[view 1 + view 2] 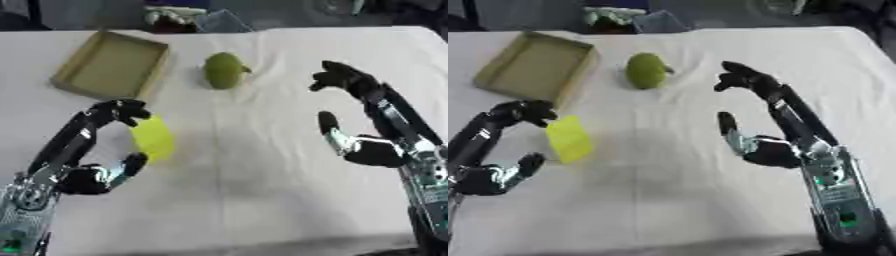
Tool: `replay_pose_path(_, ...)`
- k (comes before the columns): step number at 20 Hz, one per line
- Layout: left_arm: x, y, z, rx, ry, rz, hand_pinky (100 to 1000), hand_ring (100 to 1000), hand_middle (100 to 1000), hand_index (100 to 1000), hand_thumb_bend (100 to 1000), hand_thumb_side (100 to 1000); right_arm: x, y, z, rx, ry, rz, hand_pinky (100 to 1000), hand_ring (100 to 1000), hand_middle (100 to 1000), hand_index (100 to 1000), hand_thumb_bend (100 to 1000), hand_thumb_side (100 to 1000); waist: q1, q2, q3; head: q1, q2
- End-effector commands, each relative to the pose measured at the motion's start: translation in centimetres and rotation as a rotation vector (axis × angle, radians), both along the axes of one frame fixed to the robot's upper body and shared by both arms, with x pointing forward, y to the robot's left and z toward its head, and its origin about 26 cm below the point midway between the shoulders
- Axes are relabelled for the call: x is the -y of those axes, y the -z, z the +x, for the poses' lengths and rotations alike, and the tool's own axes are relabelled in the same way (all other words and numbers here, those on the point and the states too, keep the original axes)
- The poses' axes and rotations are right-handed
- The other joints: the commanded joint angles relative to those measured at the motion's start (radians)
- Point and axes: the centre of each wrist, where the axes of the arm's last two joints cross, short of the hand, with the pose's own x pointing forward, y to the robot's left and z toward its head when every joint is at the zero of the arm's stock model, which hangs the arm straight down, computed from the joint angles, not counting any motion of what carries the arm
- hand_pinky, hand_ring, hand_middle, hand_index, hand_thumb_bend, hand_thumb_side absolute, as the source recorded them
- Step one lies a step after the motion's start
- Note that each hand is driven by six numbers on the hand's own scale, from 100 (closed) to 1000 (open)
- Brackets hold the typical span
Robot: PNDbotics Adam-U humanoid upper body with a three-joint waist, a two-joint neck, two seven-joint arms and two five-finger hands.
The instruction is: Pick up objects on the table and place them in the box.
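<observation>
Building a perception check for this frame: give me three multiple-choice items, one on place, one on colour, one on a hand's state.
1. Where does the shallow tan cardboard box sit?
A. far left of the table
B. near right corner
C. centre, between the hands

2. What colour is the small block-shaped object at the left hand?
A. red
B. bright yellow
C. blue

3. What is the right hand doing?
A. curled round the round green fruit
B. pressing flat on the box
C. open, holding nothing

Answers:
1 A: the box lies toward the far left, beyond the left hand.
2 B: the block is bright yellow and sits just right of the left hand's thumb and fingers.
3 C: its fingers and thumb are spread with only white tablecloth between them; the round green fruit lies apart, to its left.
</observation>
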Motion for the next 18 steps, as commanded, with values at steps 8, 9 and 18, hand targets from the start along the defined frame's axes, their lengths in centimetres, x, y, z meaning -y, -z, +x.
replay_pose_path(8,-0.7,-2.0,0.3,0.063,-0.021,0.063,702,869,695,807,425,694,0.2,-0.7,-0.1,0.024,0.006,-0.002,878,875,706,968,100,380,0.004,-0.016,-0.002,0.000,0.005)
replay_pose_path(9,-0.8,-2.3,0.3,0.071,-0.028,0.078,711,868,699,809,428,691,0.2,-0.7,-0.1,0.024,0.006,-0.002,878,875,706,968,100,380,0.004,-0.016,-0.002,0.000,0.005)
replay_pose_path(18,-1.3,-5.8,1.7,0.123,-0.090,0.406,799,877,755,843,495,685,0.2,-0.6,0.0,0.021,0.006,-0.010,877,874,706,969,100,375,0.010,-0.024,-0.009,-0.003,0.005)
